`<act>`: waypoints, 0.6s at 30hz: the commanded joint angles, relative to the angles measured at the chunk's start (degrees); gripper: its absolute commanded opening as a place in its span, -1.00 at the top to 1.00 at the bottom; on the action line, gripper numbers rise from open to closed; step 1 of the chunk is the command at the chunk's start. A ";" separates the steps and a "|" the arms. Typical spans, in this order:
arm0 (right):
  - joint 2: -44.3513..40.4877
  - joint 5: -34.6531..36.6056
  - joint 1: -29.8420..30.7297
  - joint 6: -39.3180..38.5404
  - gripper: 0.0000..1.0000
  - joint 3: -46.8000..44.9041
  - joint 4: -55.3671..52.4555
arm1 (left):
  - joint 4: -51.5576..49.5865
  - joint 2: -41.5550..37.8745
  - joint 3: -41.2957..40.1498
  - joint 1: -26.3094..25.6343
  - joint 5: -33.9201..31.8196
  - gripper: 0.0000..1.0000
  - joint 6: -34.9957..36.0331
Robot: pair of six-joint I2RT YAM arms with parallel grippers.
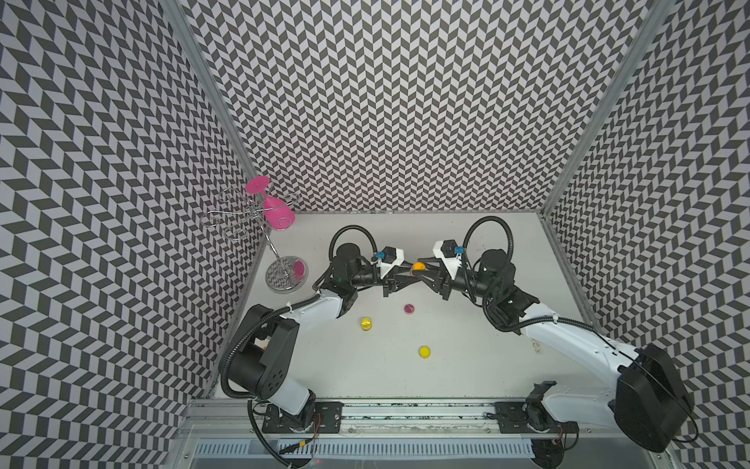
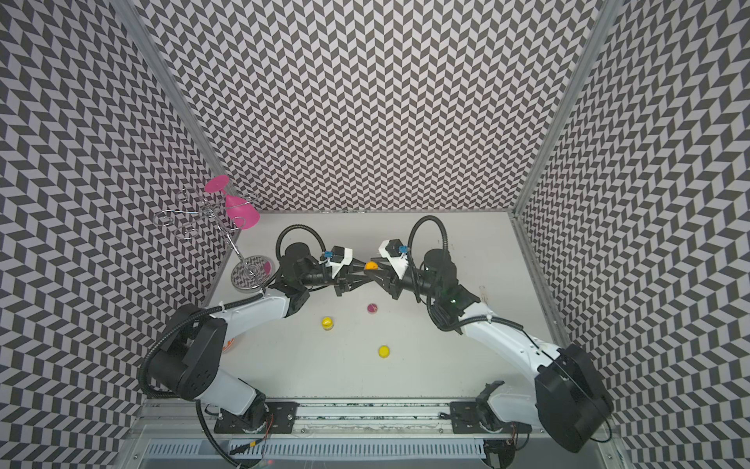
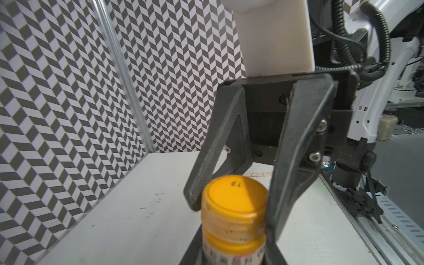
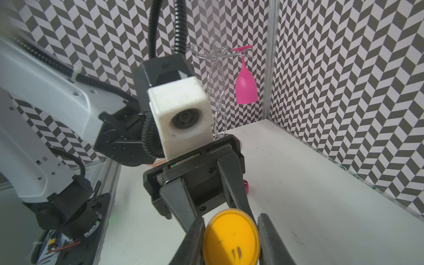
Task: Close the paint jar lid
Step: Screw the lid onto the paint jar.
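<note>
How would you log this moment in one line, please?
left pincer: shut on jar | right pincer: shut on lid | lid: on jar, tightness unclear

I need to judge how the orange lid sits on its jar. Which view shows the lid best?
The left wrist view: the orange lid shows top and side, with the jar under it. The right wrist view shows only its top face; both top views show a small orange spot.
</note>
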 commanded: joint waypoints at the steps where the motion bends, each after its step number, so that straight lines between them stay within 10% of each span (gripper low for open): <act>1: 1.09 5.96 1.93 2.63 0.54 1.14 0.96 | 4.09 -4.56 -1.37 -0.96 -8.67 0.48 -0.10; 18: 13.46 35.19 16.25 26.09 0.71 8.77 -3.53 | 11.92 -14.70 -11.53 -1.62 -51.32 0.49 2.05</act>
